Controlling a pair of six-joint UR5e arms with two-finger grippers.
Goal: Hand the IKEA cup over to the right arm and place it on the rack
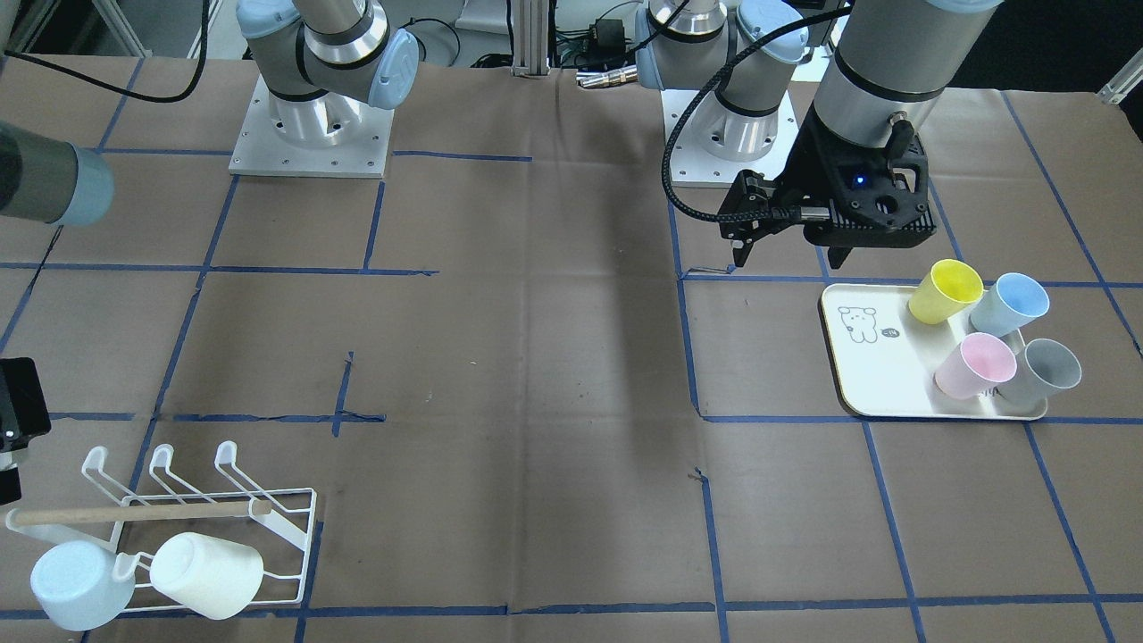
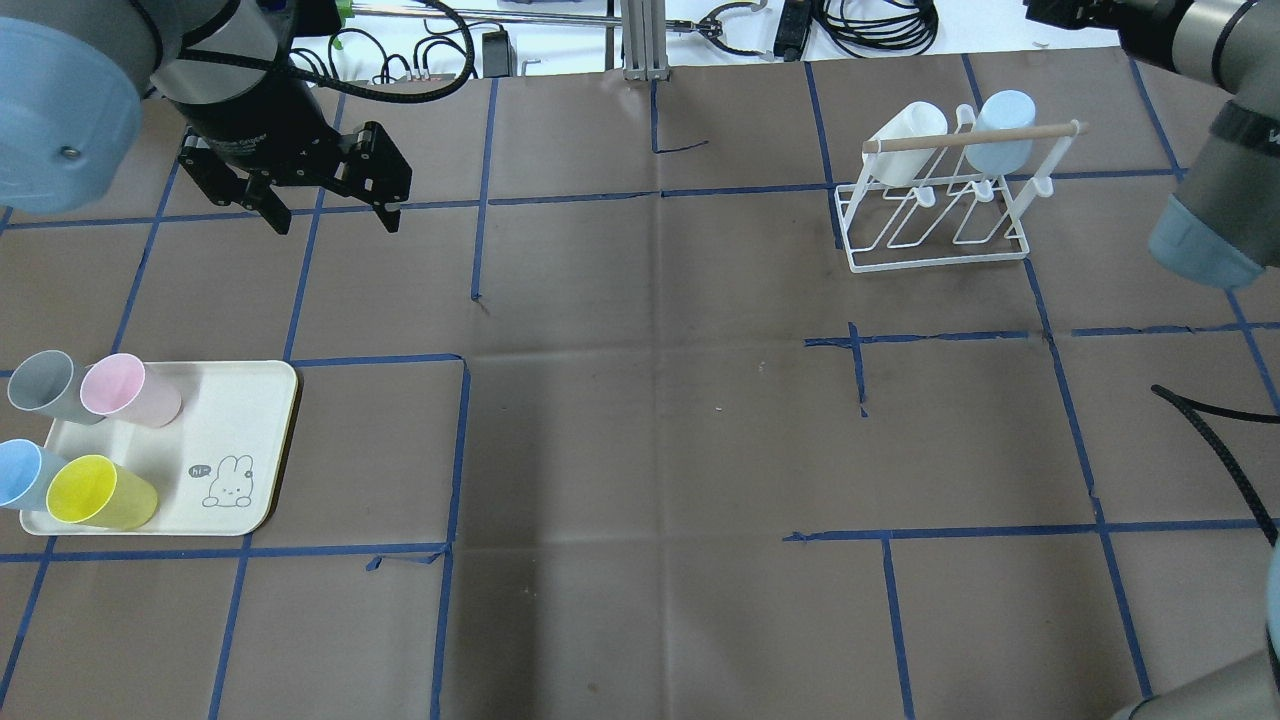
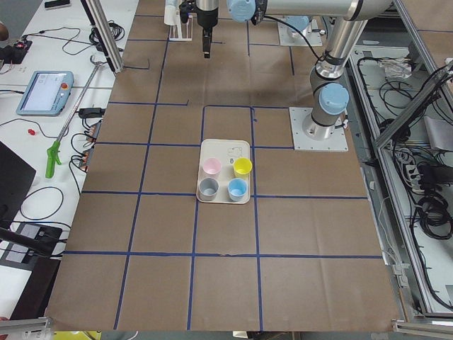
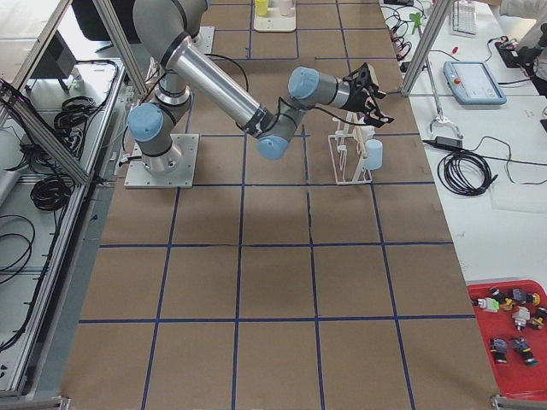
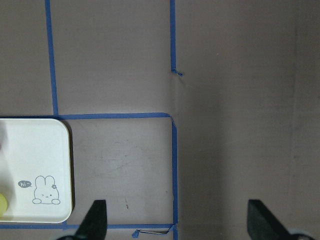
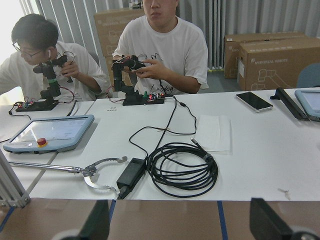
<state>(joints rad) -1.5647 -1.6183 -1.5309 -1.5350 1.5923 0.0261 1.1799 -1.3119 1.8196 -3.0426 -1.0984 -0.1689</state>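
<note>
Four cups, yellow (image 2: 100, 492), blue (image 2: 20, 475), pink (image 2: 130, 390) and grey (image 2: 45, 387), are standing upright on the cream tray (image 2: 250, 420) at the robot's left end of the surface (image 2: 660, 450). The left tool (image 2: 335, 222) is hovering beyond the tray, jaws spread wide, empty. The rack (image 2: 935, 262), far right, is carrying a white cup (image 2: 900, 150) and a pale-blue cup (image 2: 1003, 130) on its prongs. The right tool (image 6: 180, 225) is hanging by the rack, jaws wide, gripping nothing.

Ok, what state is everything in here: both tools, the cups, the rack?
Left tool: open, empty, over bare table.
Right tool: open, empty.
Yellow cup: upright on tray.
Blue cup: upright on tray.
Pink cup: upright on tray.
Grey cup: upright on tray.
White cup: hung on rack.
Pale blue cup: hung on rack.
Rack: standing, some prongs free.
</note>
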